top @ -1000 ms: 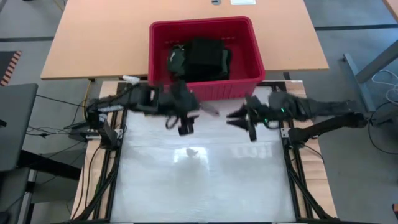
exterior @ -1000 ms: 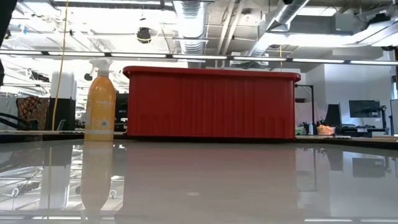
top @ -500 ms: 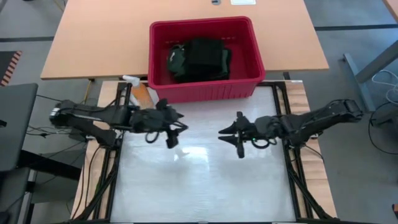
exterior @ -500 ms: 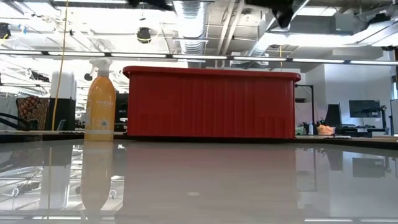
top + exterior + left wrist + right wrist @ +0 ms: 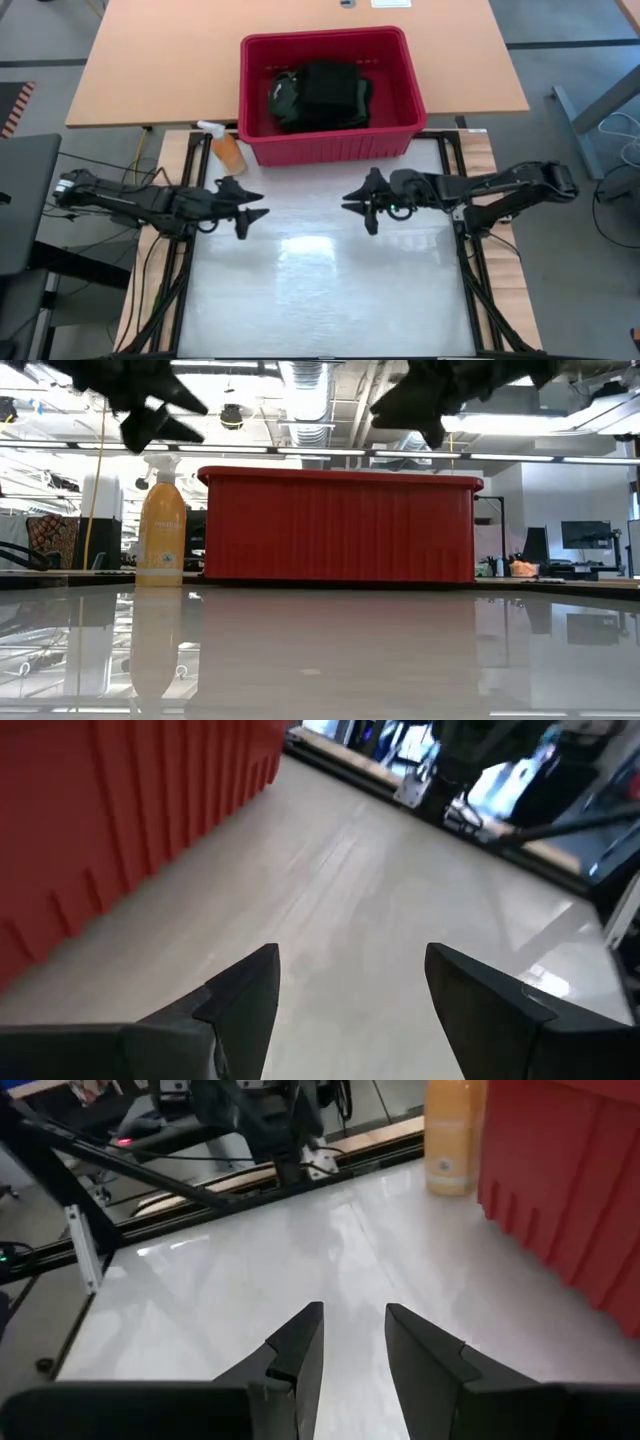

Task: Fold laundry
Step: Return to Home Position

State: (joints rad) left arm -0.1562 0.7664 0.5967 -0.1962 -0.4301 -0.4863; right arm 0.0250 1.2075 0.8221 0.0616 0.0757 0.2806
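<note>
A glossy white desk [image 5: 330, 290], framed by black rails, mirrors the ceiling lights in the low view. At its far edge, where it meets a tan wooden desk [image 5: 150, 60] behind, stands a red ribbed plastic basket [image 5: 250, 100]. Just beside the basket's left front corner stands an upright orange spray bottle with a white trigger [image 5: 228, 150].

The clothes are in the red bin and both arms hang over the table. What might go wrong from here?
The left gripper, fingers open, hangs near the orange spray bottle standing by the red bin's front corner; a swing that way might tip it. The right gripper, also open, faces it across a gap; moving inward, the two might clash. The dark clothes lie inside the bin, so they seem safe.
</note>
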